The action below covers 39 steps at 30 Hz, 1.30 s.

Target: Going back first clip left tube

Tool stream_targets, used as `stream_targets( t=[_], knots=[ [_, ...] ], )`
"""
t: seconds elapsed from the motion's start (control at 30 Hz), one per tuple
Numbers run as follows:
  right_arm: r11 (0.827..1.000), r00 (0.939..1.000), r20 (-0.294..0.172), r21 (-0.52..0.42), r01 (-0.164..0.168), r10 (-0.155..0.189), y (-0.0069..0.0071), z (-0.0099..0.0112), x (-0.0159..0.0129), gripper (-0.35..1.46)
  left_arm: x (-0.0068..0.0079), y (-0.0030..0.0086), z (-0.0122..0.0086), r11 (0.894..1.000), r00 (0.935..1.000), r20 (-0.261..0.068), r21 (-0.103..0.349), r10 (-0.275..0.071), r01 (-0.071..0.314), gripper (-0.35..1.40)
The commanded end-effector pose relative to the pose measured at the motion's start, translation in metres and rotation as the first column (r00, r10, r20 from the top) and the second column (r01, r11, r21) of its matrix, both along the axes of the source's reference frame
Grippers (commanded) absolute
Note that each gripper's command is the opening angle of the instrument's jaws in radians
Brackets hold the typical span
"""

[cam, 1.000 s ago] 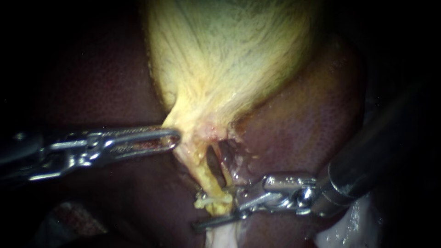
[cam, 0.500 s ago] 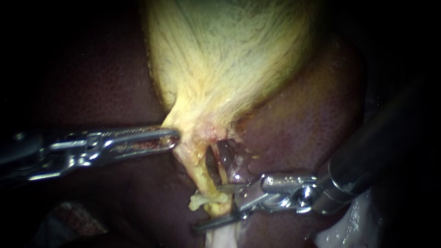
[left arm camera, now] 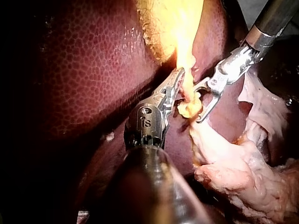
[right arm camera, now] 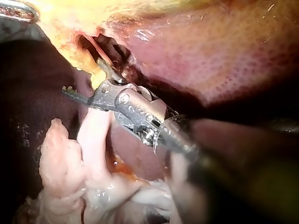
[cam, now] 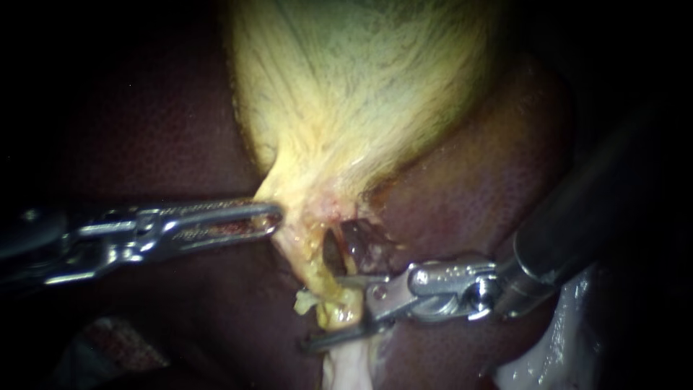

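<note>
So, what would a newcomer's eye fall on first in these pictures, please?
The pale yellow gallbladder draws the eye first, fanning across the top centre against the dark red liver and narrowing downward. Below it, my right instrument holds its jaws open on either side of a yellow tube, while my left instrument touches the gallbladder's narrow end from the left.

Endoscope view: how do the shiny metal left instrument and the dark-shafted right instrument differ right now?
The left instrument lies nearly level, jaws shut on the pale yellow gallbladder; the right instrument slants in from the upper right, jaws open astride the yellow tube. The left's jaws are broad and slotted; the right's are thin prongs. Both are shiny metal over dark red liver.
</note>
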State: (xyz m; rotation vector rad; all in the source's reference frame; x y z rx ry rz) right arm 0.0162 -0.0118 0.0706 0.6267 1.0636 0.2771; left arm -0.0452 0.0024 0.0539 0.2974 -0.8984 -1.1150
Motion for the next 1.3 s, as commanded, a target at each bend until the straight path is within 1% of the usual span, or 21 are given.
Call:
stream_targets(
  t=[0.03,0.5,0.67,0.73,0.9,1.0,1.17,1.3],
  knots=[
    [1.000,1.0000,0.000,-0.005,-0.001,0.001,0.0002,-0.0002,-0.0002,0.60,0.0000,0.0000,0.0000,1.000,1.0000,0.002,0.000,0.001,-0.001,-0.26],
    [1.000,0.9999,0.003,-0.008,-0.013,0.013,0.0004,-0.0017,-0.0026,0.60,0.0001,-0.0001,0.0000,1.000,1.0000,0.002,0.000,0.001,-0.001,-0.26],
    [1.000,0.9999,0.003,-0.009,-0.016,0.016,0.0004,-0.0025,-0.0039,0.60,0.0001,-0.0001,0.0000,1.000,1.0000,0.002,0.000,0.001,-0.001,-0.26],
    [1.000,0.9998,0.005,-0.009,-0.019,0.019,0.0004,-0.0025,-0.0039,0.60,0.0000,-0.0001,0.0000,1.000,1.0000,0.002,0.000,0.001,-0.001,-0.26],
    [1.000,0.9997,0.008,-0.011,-0.024,0.025,0.0004,-0.0021,-0.0028,0.60,-0.0002,-0.0002,0.0002,1.000,1.0000,0.003,0.000,0.002,-0.002,-0.26],
    [1.000,0.9997,0.007,-0.010,-0.023,0.023,0.0004,-0.0023,-0.0032,0.60,0.0000,-0.0003,0.0002,1.000,1.0000,0.003,0.000,0.003,-0.003,-0.26],
    [1.000,0.9997,0.005,-0.012,-0.024,0.024,0.0011,-0.0030,-0.0050,0.60,0.0001,-0.0003,0.0001,1.000,1.0000,0.004,0.000,0.004,-0.004,-0.26],
    [0.999,0.9993,0.007,-0.033,-0.037,0.037,0.0022,-0.0044,-0.0074,0.60,0.0001,-0.0003,0.0001,1.000,1.0000,0.004,0.000,0.003,-0.003,-0.26]
  ],
)
